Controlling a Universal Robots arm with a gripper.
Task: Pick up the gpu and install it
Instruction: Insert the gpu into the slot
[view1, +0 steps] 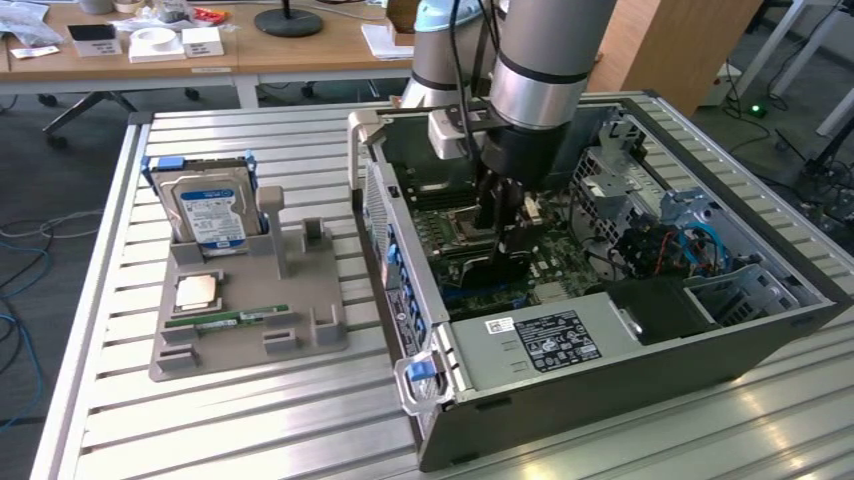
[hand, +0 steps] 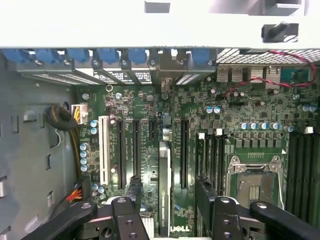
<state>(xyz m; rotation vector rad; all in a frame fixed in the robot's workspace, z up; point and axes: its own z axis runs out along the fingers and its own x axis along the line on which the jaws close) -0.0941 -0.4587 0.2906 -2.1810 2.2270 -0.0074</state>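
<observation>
The gpu (hand: 164, 190) stands on edge in one of the long dark slots of the green motherboard (hand: 200, 100), inside the open computer case (view1: 627, 370); in the wrist view it appears as a thin dark strip running between the two black fingers (hand: 134, 192) of the gripper (hand: 168, 184); the jaws stand spread wide, released, with bare board visible between each finger and the card, so nothing is grasped. A white slot (hand: 104, 150) lies well apart from the card on one side, and the CPU socket (hand: 255, 182) with its metal frame sits on the other side, beyond the second finger; a row of blue latches (hand: 107, 55) lines the case wall at the card's far end.

In the exterior view the arm reaches straight down into the case, the gripper (view1: 505, 235) hanging directly over the dark card (view1: 499, 265) near the middle of the board; the power supply (view1: 547, 335) with its white label sits at about five o'clock from the gripper. At nine o'clock from the case, on the slatted metal table (view1: 267, 430), rests a grey holder (view1: 240, 340); it carries an upright hard drive (view1: 207, 215) with a blue label at its twelve o'clock end, a square processor chip (view1: 198, 291) below that, and a narrow green memory stick (view1: 247, 319) just beside the chip at four o'clock.
</observation>
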